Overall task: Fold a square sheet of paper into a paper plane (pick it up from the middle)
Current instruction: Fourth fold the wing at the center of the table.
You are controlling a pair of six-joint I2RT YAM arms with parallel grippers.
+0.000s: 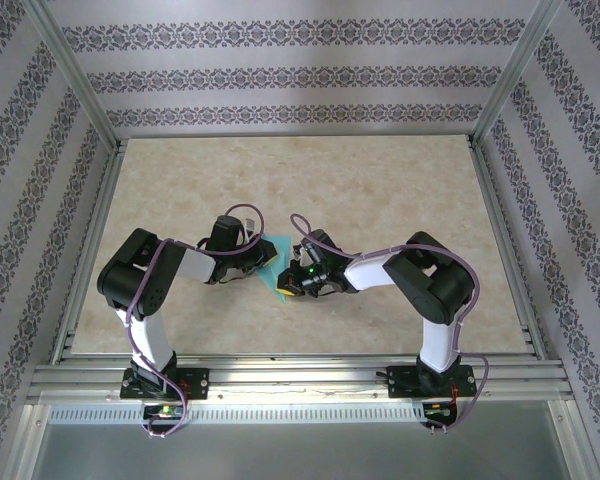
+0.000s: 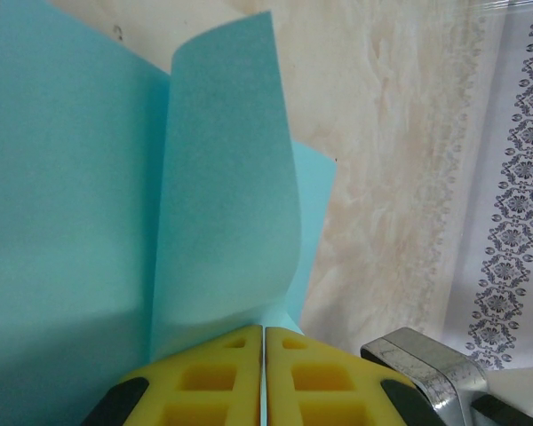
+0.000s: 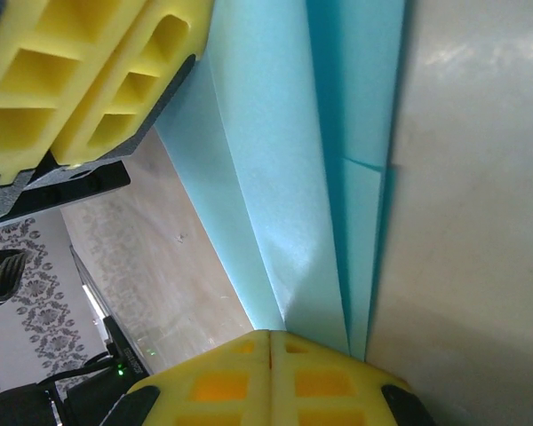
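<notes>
Your left gripper [image 2: 264, 334] and right gripper [image 3: 271, 337] are pinched shut on the square sheet of paper [image 2: 222, 177], which sits right between them.

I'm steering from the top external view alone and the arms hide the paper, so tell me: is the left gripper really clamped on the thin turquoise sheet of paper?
Observer: Yes. The left wrist view shows the left gripper shut on the edge of the thin turquoise sheet of paper.
Operator: And the right one?
Observer: The right gripper is shut on it too, pinching several stacked layers.
Operator: Is the sheet flat?
Observer: No. It is folded, and one flap curls up loosely above the left gripper. It is not yet a pointed dart.
</notes>
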